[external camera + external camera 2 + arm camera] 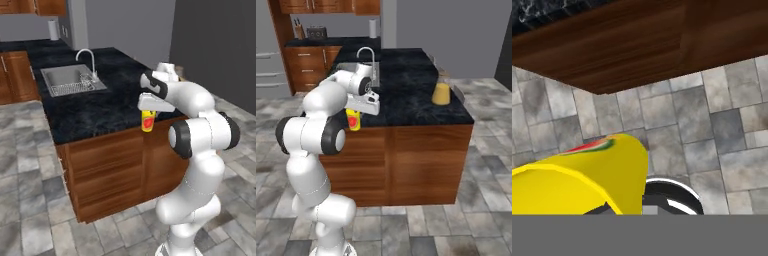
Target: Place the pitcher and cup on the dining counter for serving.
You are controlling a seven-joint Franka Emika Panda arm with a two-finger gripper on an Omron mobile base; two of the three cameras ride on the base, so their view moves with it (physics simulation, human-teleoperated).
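My gripper is shut on the small yellow cup with a red mark, which hangs below the hand at the front edge of the dining counter. In the right base view the cup sits level with the black counter top, just off its near edge. The hand view looks down past the cup at the wooden cabinet front and floor tiles. The pitcher, with orange liquid, stands upright on the counter's right side, well apart from the cup.
A steel sink with a curved faucet is set into the counter's far part. A paper towel roll and a toaster stand on the back counter. Brown cabinets drop to grey tiled floor.
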